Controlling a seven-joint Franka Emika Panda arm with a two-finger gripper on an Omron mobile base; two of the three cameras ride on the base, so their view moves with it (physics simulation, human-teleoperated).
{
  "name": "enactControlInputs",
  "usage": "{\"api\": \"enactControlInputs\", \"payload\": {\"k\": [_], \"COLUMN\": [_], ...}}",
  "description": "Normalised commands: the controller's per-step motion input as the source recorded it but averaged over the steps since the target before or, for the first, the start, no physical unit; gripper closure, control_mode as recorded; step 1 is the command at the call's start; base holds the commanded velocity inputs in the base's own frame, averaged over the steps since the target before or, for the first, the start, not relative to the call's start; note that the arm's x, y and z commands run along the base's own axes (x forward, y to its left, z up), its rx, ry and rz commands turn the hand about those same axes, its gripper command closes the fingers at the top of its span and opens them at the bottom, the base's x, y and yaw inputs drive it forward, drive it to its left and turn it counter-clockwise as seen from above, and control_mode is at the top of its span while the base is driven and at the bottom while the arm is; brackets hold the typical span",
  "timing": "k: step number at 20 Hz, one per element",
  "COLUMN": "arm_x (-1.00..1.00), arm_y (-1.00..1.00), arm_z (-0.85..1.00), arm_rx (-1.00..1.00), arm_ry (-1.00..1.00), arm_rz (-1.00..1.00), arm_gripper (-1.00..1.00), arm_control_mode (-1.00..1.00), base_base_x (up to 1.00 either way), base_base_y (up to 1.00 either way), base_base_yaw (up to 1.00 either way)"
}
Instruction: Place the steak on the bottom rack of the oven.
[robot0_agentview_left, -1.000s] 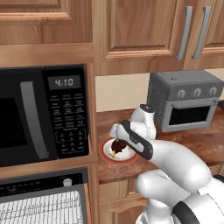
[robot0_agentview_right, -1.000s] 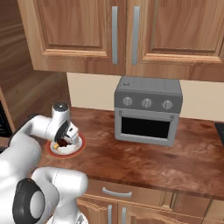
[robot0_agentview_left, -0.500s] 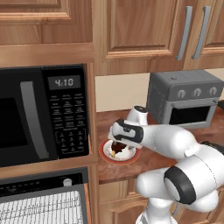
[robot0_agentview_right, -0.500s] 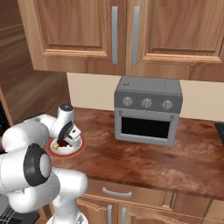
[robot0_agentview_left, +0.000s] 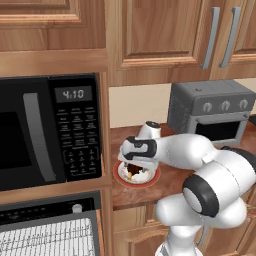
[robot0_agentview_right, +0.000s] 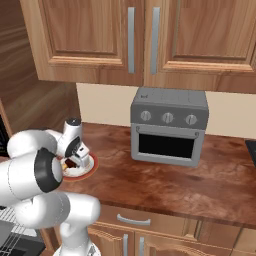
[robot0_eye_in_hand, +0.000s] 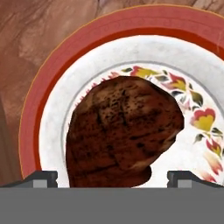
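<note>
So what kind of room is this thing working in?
A kitchen, rendered rather than real: wooden cabinets above a brown counter, a black microwave, a grey toaster oven, and a steak on a red-rimmed plate.

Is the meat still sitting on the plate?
Yes, the steak lies on the red-rimmed plate, with the hand right over it and a fingertip on each side.
</note>
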Motion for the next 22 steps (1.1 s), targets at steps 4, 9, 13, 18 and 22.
{"api": "enactControlInputs", "payload": {"k": [4, 9, 13, 18, 22], "arm_x": [0.00, 0.00, 0.00, 0.00, 0.00], "arm_y": [0.00, 0.01, 0.00, 0.03, 0.06], "arm_z": [-0.32, -0.31, -0.14, -0.19, -0.13], "arm_rx": [0.00, 0.00, 0.00, 0.00, 0.00], "arm_ry": [0.03, 0.03, 0.01, 0.00, 0.00], "arm_rz": [-0.01, 0.00, 0.00, 0.00, 0.00], "arm_gripper": [-1.00, -1.00, -1.00, 1.00, 1.00], "arm_control_mode": [-1.00, -1.00, -1.00, -1.00, -1.00], "base_base_x": [0.00, 0.00, 0.00, 0.00, 0.00], "base_base_y": [0.00, 0.00, 0.00, 0.00, 0.00], "base_base_yaw": [0.00, 0.00, 0.00, 0.00, 0.00]}}
